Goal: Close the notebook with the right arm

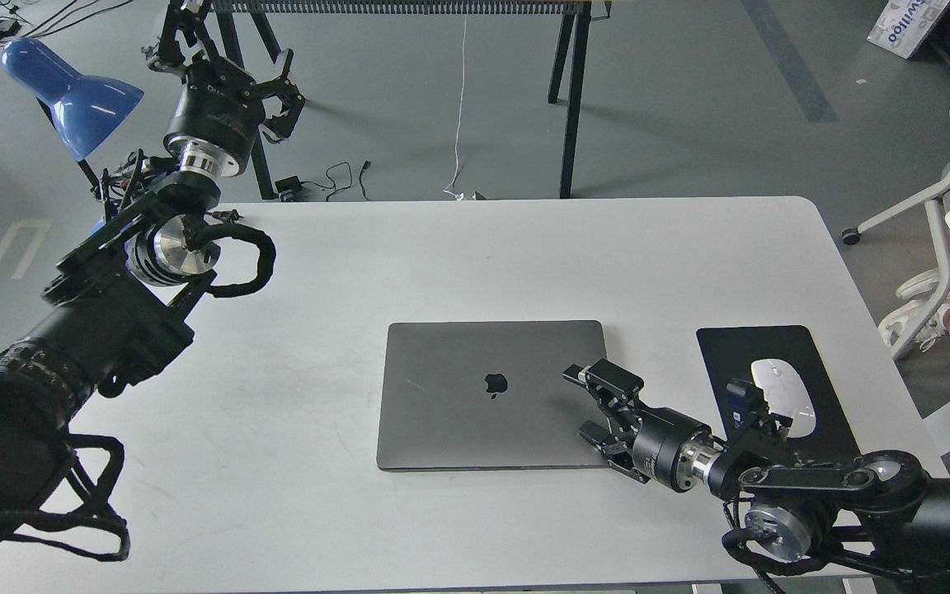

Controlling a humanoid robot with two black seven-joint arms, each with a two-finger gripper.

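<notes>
My right arm [821,483] reached in low, its claw [594,404] spread open and gripping nothing, poised over the right edge of the notebook [491,396], which lay lid-down, flat at table [524,247] centre, apparently already closed.

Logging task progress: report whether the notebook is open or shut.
Shut. The notebook lies flat, lid down, logo facing up; no keyboard or screen shows.

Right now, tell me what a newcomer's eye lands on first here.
The grey notebook lies shut mid-table, apple logo up. The right gripper hangs open over its right edge; the left gripper is raised beside the blue lamp at far left.
</notes>
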